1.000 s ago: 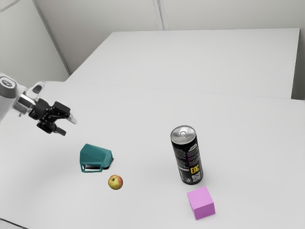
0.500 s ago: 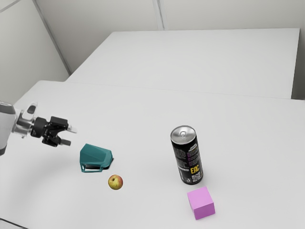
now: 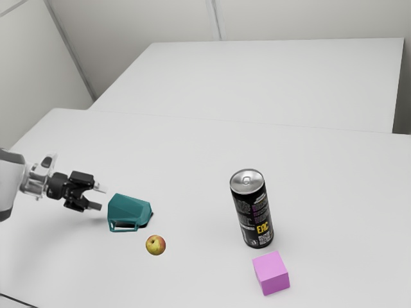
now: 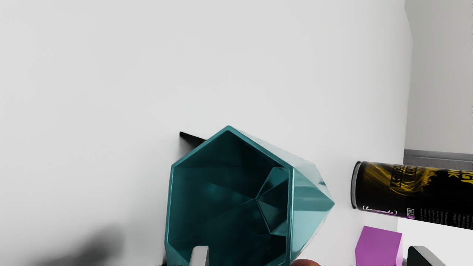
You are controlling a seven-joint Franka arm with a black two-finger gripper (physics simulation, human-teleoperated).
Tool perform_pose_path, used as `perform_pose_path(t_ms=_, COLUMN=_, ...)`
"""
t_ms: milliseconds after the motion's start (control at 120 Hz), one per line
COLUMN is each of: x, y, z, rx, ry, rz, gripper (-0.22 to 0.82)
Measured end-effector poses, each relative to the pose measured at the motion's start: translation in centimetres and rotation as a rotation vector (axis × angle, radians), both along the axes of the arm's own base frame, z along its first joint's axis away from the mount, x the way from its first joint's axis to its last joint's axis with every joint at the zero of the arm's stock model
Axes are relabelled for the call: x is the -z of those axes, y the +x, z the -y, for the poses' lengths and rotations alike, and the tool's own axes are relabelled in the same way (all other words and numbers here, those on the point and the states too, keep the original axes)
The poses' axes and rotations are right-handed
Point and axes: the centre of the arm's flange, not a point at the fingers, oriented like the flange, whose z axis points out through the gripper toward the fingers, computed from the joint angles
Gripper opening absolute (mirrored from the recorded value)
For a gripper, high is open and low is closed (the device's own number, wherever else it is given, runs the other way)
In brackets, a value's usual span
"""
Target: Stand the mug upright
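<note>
Teal faceted mug (image 3: 130, 210) lies on its side, well in from the white worktop's (image 3: 180, 154) far corner at the exterior view's left, mouth facing the black two-finger claw (image 3: 99, 197). The claw stands wide open and empty near the rim, probably so it can pinch the mug's wall. Smooth, plain worktop; pale grey walls (image 3: 308, 19) rise beyond.

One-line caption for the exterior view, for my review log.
Open gripper near a toppled teal mug, with an apple, upright can and pink cube on the table.
</note>
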Motion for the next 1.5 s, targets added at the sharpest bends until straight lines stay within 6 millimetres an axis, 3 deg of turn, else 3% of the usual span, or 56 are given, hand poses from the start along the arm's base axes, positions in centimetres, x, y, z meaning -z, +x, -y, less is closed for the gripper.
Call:
perform_pose_path(t_ms=475, x=2.1, y=0.5, z=1.4, rx=0.025, ry=-0.104, rz=0.065, gripper=0.58)
perform_pose_path(t_ms=933, x=2.9, y=1.8, z=4.3, rx=0.104, ry=-0.119, rz=0.100, gripper=0.58)
perform_pose_path(t_ms=1292, x=2.6, y=2.0, z=4.5, rx=0.112, ry=-0.118, rz=0.125, gripper=0.03)
perform_pose_path(t_ms=1500, x=2.4, y=2.1, z=4.4, rx=0.116, ry=-0.111, rz=0.136, gripper=-0.12)
